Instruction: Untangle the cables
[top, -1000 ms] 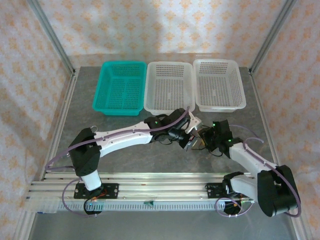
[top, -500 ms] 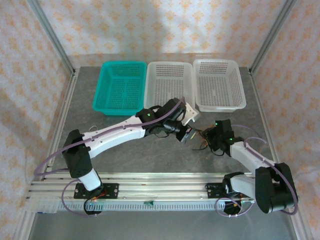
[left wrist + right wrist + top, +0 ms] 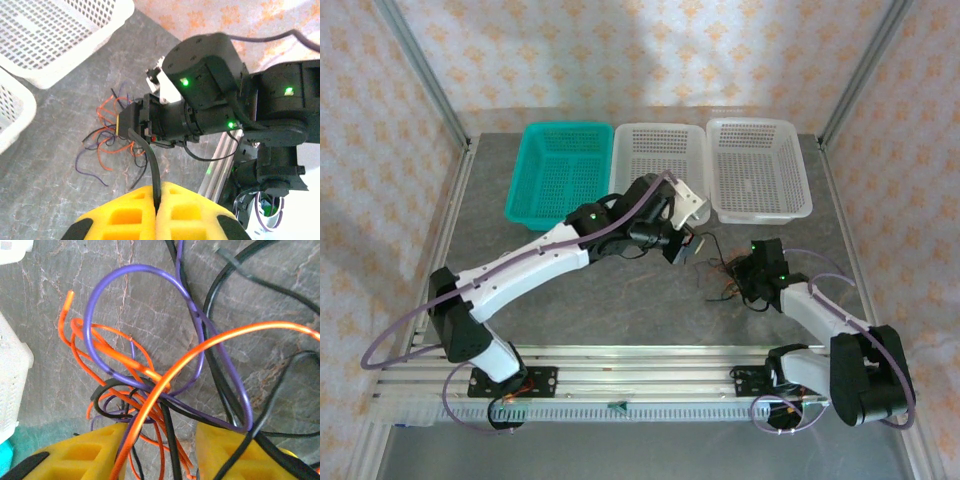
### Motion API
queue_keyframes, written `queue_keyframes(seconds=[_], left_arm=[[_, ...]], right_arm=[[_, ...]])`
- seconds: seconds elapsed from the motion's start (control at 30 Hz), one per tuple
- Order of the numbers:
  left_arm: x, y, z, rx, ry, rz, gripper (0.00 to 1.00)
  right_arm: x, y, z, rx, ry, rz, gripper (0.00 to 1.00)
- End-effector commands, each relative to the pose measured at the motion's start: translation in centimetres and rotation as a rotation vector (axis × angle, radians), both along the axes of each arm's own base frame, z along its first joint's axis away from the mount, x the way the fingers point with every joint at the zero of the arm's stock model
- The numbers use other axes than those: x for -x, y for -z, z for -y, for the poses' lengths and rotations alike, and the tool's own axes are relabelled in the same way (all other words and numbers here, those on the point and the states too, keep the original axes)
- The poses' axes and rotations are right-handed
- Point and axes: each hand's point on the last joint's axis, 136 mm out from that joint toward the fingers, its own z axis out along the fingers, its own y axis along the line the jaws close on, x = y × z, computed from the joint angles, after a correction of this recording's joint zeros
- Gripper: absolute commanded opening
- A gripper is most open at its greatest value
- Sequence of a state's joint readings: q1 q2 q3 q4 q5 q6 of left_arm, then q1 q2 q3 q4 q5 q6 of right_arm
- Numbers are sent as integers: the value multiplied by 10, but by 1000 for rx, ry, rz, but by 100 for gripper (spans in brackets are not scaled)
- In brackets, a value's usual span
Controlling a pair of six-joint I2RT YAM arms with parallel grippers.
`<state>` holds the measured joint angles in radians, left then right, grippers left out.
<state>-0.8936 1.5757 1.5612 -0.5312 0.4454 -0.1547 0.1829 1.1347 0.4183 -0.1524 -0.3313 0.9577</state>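
My left fingers (image 3: 120,217) pinch one black cable (image 3: 152,165) to draw it free; right fingers (image 3: 80,452), wide, straddle the cables (image 3: 150,385).

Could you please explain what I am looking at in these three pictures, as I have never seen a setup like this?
Two white robot arms are bolted to a grey table. One picture looks down from above and behind them; the other two come from a camera on each wrist, so the yellow blocks are gripper fingers. At the far edge stand a teal plastic basket, a middle white plastic basket and a right white plastic basket. Near the centre lies a tangle of thin orange, purple and black cables. The left gripper is closed on one black cable leading towards it. The right gripper is open, with wires running between its fingers.
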Motion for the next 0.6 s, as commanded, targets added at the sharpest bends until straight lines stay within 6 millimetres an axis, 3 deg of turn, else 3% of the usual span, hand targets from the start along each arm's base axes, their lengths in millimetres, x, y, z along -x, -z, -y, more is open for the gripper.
queue_keyframes(seconds=[0.0,0.27,0.57], left_arm=[[-8,-39,-13,51,-40,88,0],[-32,-76,-38,83,-139,176,0],[-36,-121,-62,151,-187,260,0]], right_arm=[[-1,-2,8,40,16,4,40],[0,-1,9,41,14,4,40],[1,-3,9,46,10,7,40]])
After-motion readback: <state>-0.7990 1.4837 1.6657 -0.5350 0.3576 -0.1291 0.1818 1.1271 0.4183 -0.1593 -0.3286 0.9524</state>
